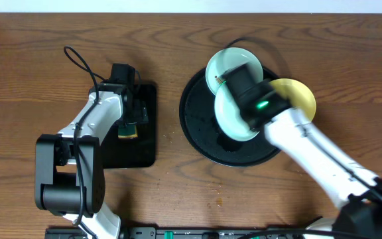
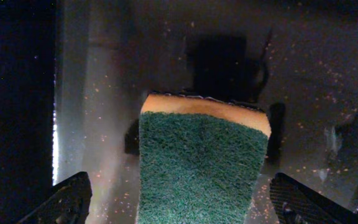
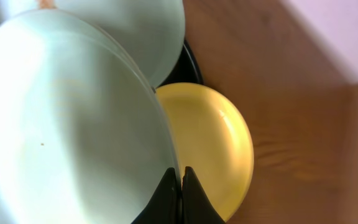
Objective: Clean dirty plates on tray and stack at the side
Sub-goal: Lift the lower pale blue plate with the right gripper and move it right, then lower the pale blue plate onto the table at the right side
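The right gripper (image 3: 180, 186) pinches the rim of a pale mint-blue round plate (image 3: 61, 130), tilted above the large round black tray (image 1: 197, 133). A second mint plate (image 1: 225, 66) and a pale yellow plate (image 1: 298, 96) lie beside it. The left gripper (image 2: 179, 199) stands spread around a green-faced yellow sponge (image 2: 197, 168) over the rectangular black tray (image 1: 144, 143).

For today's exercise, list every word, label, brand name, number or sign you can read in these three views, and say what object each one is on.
None can be read in any view.
The plates, the round black tray, the sponge and the small rectangular tray carry no readable print.
The green light on the right arm is a plain lamp, not a character.
The equipment along the bottom edge of the overhead view is too small to read.
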